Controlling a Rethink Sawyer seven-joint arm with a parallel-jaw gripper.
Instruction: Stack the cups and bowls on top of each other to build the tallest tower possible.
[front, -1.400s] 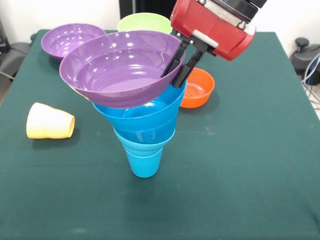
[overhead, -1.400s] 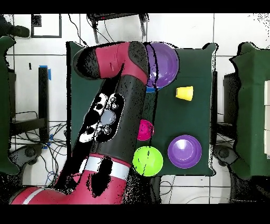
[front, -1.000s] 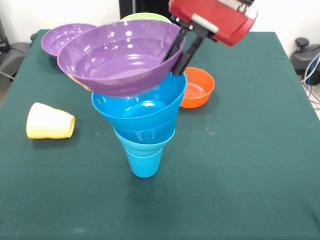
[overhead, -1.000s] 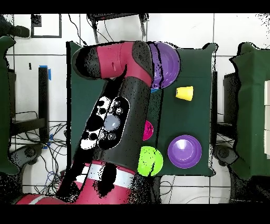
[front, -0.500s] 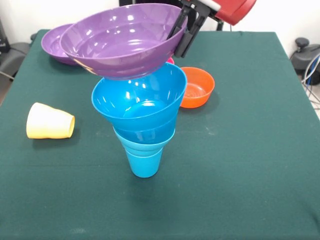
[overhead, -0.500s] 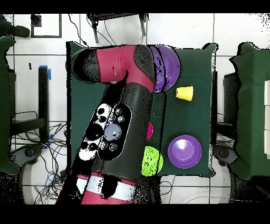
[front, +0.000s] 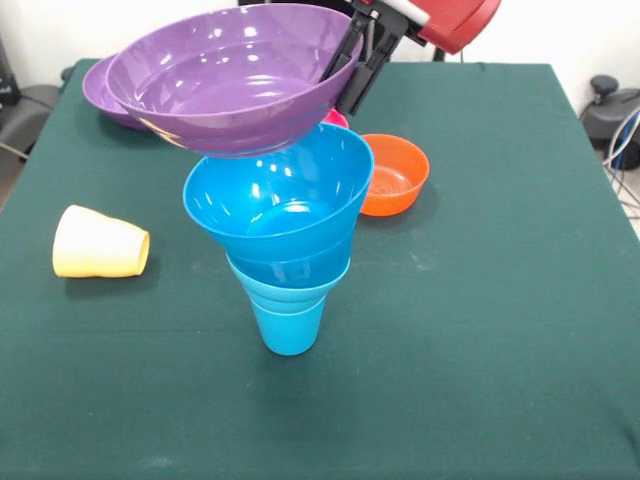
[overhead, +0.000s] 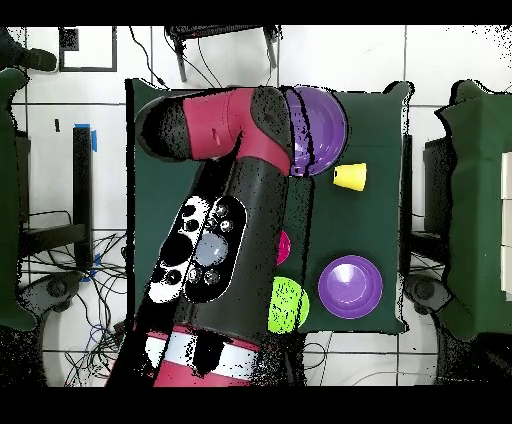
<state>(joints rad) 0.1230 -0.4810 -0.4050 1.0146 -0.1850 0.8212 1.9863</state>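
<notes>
I am gripping the large purple bowl (front: 235, 75) by its rim, my gripper (front: 358, 62) clamped with one dark finger inside the wall and the other outside it, at the bowl's three o'clock edge in the front view. The bowl is hanging tilted in the air above the tower (front: 285, 235), its underside looking just clear of the top blue bowl (front: 278, 195), though I cannot tell for sure whether the two are touching. That tower is standing near the middle of the green table (front: 500, 300): a blue cup (front: 288, 325) at the base with blue bowls nested in its mouth, widening upward.

The yellow cup (front: 98, 243) is lying on its side at nine o'clock from the tower, well apart from it. The orange bowl (front: 395, 175) is sitting upright at about two o'clock from the tower. A second purple bowl (front: 105, 95) is peeking out behind the one I am holding, at eleven o'clock. A sliver of the pink bowl (front: 337, 119) is showing just below my fingers.

From overhead, my arm (overhead: 225, 230) is covering much of the table; the lime green bowl (overhead: 288, 305) is lying half hidden beside it.
</notes>
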